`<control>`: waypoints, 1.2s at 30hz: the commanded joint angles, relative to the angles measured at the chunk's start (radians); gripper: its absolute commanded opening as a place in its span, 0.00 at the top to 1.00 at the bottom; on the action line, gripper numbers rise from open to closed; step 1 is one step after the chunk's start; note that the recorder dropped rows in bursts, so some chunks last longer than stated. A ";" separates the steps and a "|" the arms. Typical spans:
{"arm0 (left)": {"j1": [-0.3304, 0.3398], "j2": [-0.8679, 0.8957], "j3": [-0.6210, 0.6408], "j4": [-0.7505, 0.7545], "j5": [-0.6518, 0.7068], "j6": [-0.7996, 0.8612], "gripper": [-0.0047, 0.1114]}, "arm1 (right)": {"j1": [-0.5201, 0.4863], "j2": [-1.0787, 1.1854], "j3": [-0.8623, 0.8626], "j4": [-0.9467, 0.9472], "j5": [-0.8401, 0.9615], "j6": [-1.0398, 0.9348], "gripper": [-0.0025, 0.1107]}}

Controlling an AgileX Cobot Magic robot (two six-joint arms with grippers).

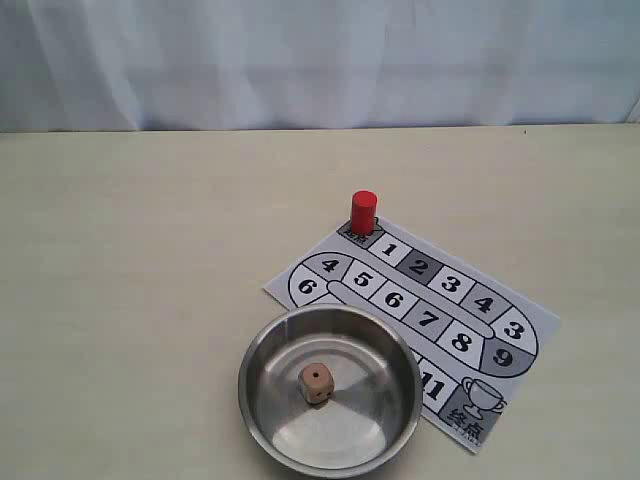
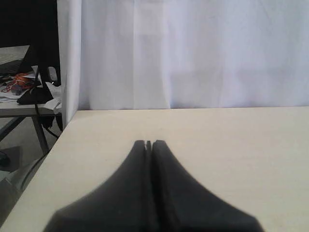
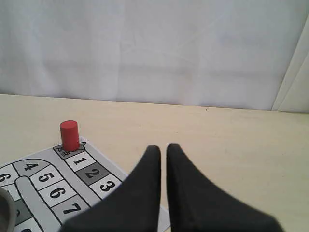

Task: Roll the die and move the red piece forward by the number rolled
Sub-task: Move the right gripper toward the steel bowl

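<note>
On the pale beige worktop (image 1: 130, 300), a round polished steel bowl (image 1: 262, 375) sits nearest the camera in the exterior view. The small tan wooden die (image 1: 316, 382) with dark pips lies inside it, near the middle of the bowl's floor, a single dark pip showing on its upper face. Just beyond the bowl lies a white paper game board (image 1: 520, 312) printed with a winding track of numbered grey and white squares; the bowl's rim overlaps the board's near edge and hides part of the track. At the board's far corner the red piece (image 1: 363, 213), a bright red upright cylinder peg, stands on the dark starting square right beside the square marked 1, well apart from the die. My left claw (image 2: 148, 143) is closed, its two black fingers (image 2: 130, 193) pressed against each other with nothing between them, hovering over bare worktop near one edge. My right claw (image 3: 163, 147) is drawn together too, only a thin slit between its black tips, and it grips nothing; it hangs near the board's edge by square 3, apart from the red piece ahead of it. A white curtain (image 1: 300, 60) backs the worktop.
</note>
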 commanded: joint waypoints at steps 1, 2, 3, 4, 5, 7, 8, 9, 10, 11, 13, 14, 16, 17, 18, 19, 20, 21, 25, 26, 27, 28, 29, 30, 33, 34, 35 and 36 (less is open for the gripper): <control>0.000 -0.001 -0.005 -0.001 -0.011 -0.002 0.96 | 0.002 -0.004 0.002 0.001 0.002 0.001 0.94; 0.000 -0.001 -0.005 -0.001 -0.011 -0.002 0.96 | 0.002 -0.004 0.002 0.001 0.002 0.001 0.94; 0.000 -0.001 -0.005 -0.001 -0.011 -0.002 0.96 | 0.002 -0.004 0.002 0.001 0.002 0.001 0.94; 0.000 -0.001 -0.005 -0.001 -0.009 -0.002 0.96 | 0.002 -0.004 0.002 0.001 0.002 0.001 0.94; 0.000 -0.001 -0.005 -0.001 -0.009 -0.002 0.96 | 0.002 -0.004 0.002 0.001 -0.003 0.001 0.94; 0.000 -0.001 -0.005 -0.001 -0.009 -0.002 0.96 | 0.002 -0.004 0.002 0.001 -0.028 0.001 0.94; 0.000 -0.001 -0.005 -0.001 -0.009 -0.002 0.96 | 0.002 -0.004 0.002 0.001 -0.046 0.001 0.94; 0.000 -0.001 -0.005 -0.001 -0.009 -0.002 0.96 | 0.002 -0.004 0.002 0.001 -0.074 0.001 0.94; 0.000 -0.001 -0.005 -0.001 -0.009 -0.002 0.96 | 0.002 -0.004 0.002 0.001 -0.108 0.001 0.94; 0.000 -0.001 -0.005 -0.001 -0.009 -0.002 0.96 | 0.002 -0.004 0.002 0.001 -0.135 0.001 0.94; 0.000 -0.001 -0.005 -0.001 -0.009 -0.002 0.96 | 0.002 -0.004 0.002 0.001 -0.205 0.001 0.94; 0.000 -0.001 -0.005 -0.001 -0.009 -0.002 0.96 | 0.002 -0.004 0.002 0.001 -0.234 0.004 0.94; 0.000 -0.001 -0.005 -0.001 -0.009 -0.002 0.96 | 0.002 -0.004 -0.013 0.001 -0.260 0.068 0.94; 0.000 -0.001 -0.005 -0.001 -0.009 -0.002 0.96 | 0.002 -0.004 -0.063 0.001 -0.221 0.082 0.94; 0.000 -0.001 -0.005 -0.001 -0.009 -0.002 0.96 | 0.002 -0.004 -0.086 0.001 -0.197 0.089 0.94; 0.000 -0.001 -0.005 -0.001 -0.009 -0.002 0.96 | 0.002 -0.004 -0.152 0.010 -0.108 0.089 0.94; 0.000 -0.001 -0.005 -0.001 -0.009 -0.002 0.96 | 0.002 -0.004 -0.179 0.021 -0.066 0.089 0.94; 0.000 -0.001 -0.005 -0.001 -0.009 -0.002 0.96 | 0.002 -0.004 -0.242 0.028 0.038 0.089 0.94; 0.000 -0.001 -0.005 -0.001 -0.009 -0.002 0.96 | 0.002 0.002 -0.394 0.028 0.290 0.089 0.94; 0.000 -0.001 -0.005 -0.001 -0.011 -0.002 0.96 | 0.002 0.038 -0.430 0.035 0.352 0.089 0.94; 0.000 -0.001 -0.005 -0.001 -0.011 -0.002 0.96 | 0.002 0.072 -0.455 0.053 0.391 0.089 0.94; 0.000 -0.001 -0.005 -0.001 -0.011 -0.002 0.96 | 0.002 0.123 -0.486 0.081 0.428 0.074 0.94; 0.000 -0.001 -0.005 -0.001 -0.011 -0.002 0.96 | 0.002 0.163 -0.512 0.095 0.450 0.056 0.94; 0.000 -0.001 -0.005 -0.001 -0.011 -0.002 0.96 | 0.002 0.216 -0.540 0.105 0.469 0.029 0.94; 0.000 -0.001 -0.005 -0.001 -0.011 -0.002 0.96 | 0.002 0.306 -0.595 0.105 0.474 -0.035 0.94; 0.000 -0.001 -0.005 -0.001 -0.011 -0.002 0.96 | 0.002 0.328 -0.610 0.105 0.474 -0.050 0.94; 0.000 -0.001 -0.005 -0.001 -0.011 -0.002 0.96 | 0.002 0.356 -0.630 0.105 0.482 -0.058 0.94; 0.000 -0.001 -0.005 -0.001 -0.011 -0.002 0.96 | 0.002 0.385 -0.651 0.107 0.492 -0.058 0.94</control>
